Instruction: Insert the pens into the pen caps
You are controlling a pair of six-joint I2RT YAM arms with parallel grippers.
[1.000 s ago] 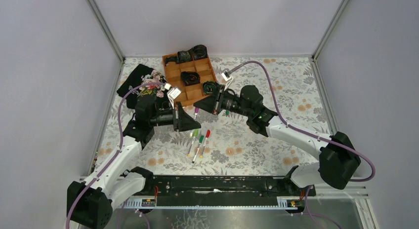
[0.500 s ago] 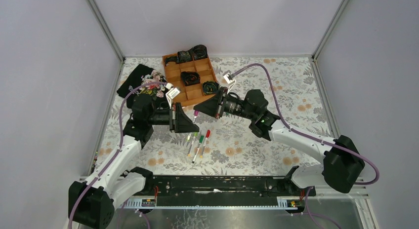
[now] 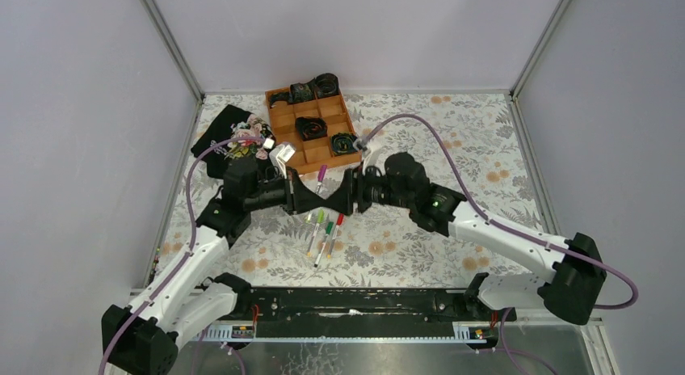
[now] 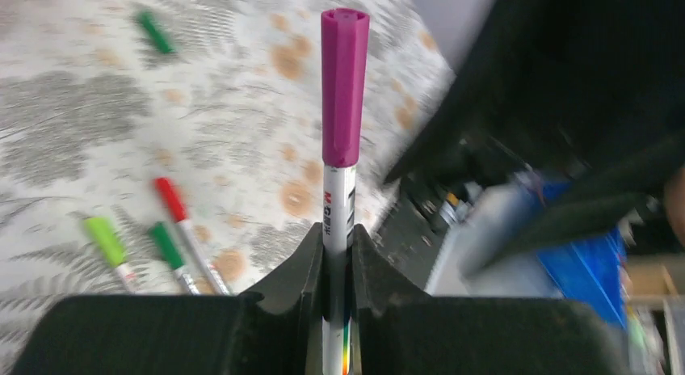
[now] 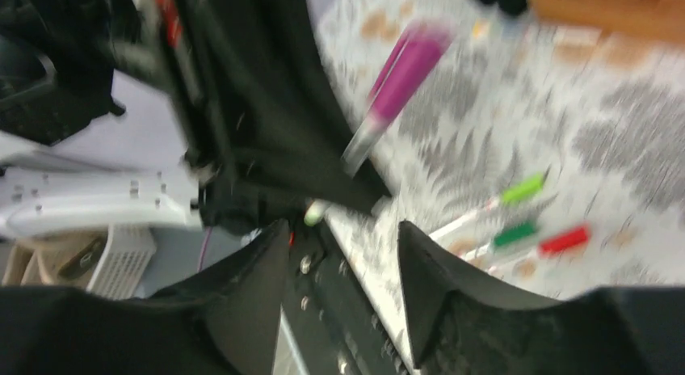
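Note:
My left gripper [image 3: 310, 199] [image 4: 338, 228] is shut on the white barrel of a pen [image 4: 338, 193]. A magenta pen cap [image 4: 345, 84] [image 3: 321, 174] [image 5: 404, 72] sits on its free end. My right gripper [image 3: 346, 195] [image 5: 343, 229] faces the left one from close by, open with nothing between its fingers. Below them three pens lie side by side on the mat, wearing a lime green cap [image 3: 318, 217] [image 5: 521, 189], a dark green cap [image 3: 327, 227] [image 5: 514, 233] and a red cap [image 3: 338, 220] [image 5: 564, 240]. A loose dark green cap [image 4: 153, 31] lies farther off.
A wooden compartment tray [image 3: 283, 108] with black coiled items stands at the back centre. A black pouch [image 3: 220, 131] with small coloured bits lies at the back left. Enclosure walls bound the floral mat [image 3: 452, 141] on three sides.
My right gripper has opened and dropped lower toward the left gripper. The capped pen stays in the left gripper.

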